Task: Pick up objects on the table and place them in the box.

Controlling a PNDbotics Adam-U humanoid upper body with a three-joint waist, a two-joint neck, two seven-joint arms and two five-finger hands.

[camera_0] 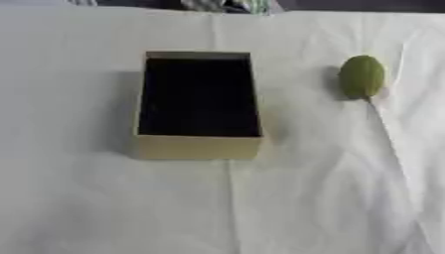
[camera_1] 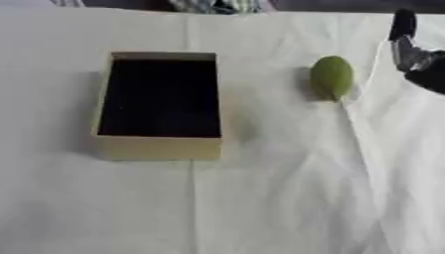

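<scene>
A tan cardboard box stands open in the middle of the white cloth, and nothing shows in its dark inside. To its right lies a green oval fruit, apart from the box. Part of my right hand, black with a silver joint, shows only at the upper right edge of the right eye view. It hangs to the right of the fruit and does not touch it. Most of that hand is cut off by the edge. My left hand is in neither view.
The white cloth covering the table is wrinkled. A raised fold runs from the fruit down toward the lower right corner. Some striped fabric lies at the far edge.
</scene>
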